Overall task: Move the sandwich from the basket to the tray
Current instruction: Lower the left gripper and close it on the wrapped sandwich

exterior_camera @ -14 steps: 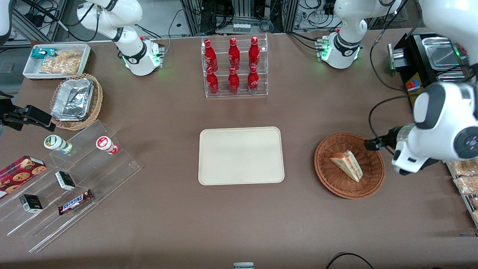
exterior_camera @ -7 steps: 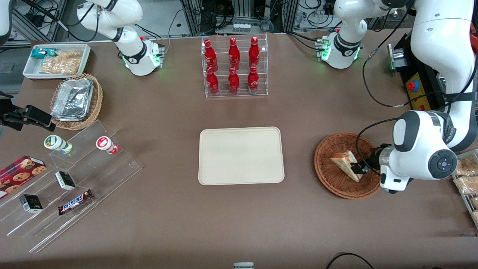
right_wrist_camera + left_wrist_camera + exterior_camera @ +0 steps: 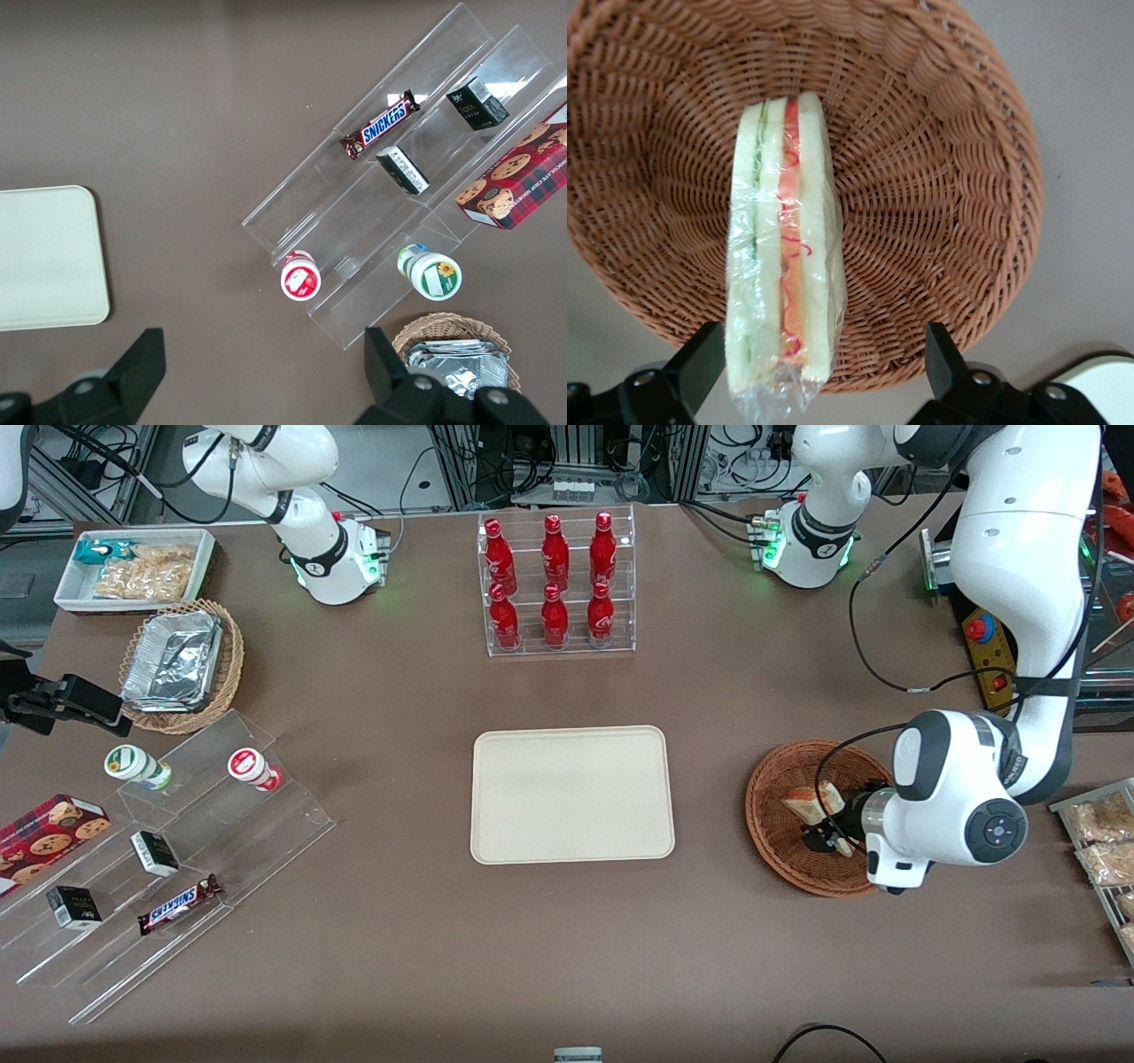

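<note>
we see our gripper (image 3: 819, 372) above the basket (image 3: 780, 841), fingers (image 3: 700, 359) spread apart on either side of the wrapped sandwich (image 3: 784, 257), not yet pinching it.

Front camera is sitting high and looking steeply down over the whole brown table (image 3: 399, 957), facing both arm bases, taking in everything from the tray (image 3: 571, 794) at centre to the acrylic steps (image 3: 177, 868) at the parked arm's end; left wrist camera is looking down past the spread fingers of the gripper (image 3: 819, 376) from close range, the basket (image 3: 939, 159) and the wrapped sandwich (image 3: 784, 257) filling its frame; both of these are sharing basket (image 3: 780, 841) and sandwich (image 3: 808, 804); right wrist camera is hanging higher, looking straight down, sharing the tray (image 3: 49, 257) corner and steps (image 3: 390, 177) with the front view.
</note>
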Available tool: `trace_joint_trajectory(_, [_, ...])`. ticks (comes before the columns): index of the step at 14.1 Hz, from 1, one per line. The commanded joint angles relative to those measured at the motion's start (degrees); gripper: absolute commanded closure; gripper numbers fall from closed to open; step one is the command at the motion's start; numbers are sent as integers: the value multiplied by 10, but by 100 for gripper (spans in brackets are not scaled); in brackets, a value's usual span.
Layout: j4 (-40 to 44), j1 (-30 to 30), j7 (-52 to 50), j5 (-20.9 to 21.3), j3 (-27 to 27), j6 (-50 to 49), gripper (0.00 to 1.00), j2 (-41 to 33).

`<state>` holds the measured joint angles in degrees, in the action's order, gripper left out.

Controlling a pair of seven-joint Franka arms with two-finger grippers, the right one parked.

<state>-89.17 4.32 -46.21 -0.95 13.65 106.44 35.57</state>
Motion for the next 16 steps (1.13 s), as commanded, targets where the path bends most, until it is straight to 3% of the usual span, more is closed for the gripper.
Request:
trace_joint_trajectory(1, [-2, -4, -10, 24, -3, 3, 0, 7])
trace_joint_trajectory(13, [-40, 0, -11, 33, -9, 7, 0, 6])
trace_joint_trajectory(14, [-41, 1, -11, 33, -9, 9, 2, 6])
trace_joint_trajectory(15, [-41, 0, -11, 32, -10, 10, 13, 6])
trace_joint_trajectory(16, [-41, 0, -12, 32, -13, 11, 30, 6])
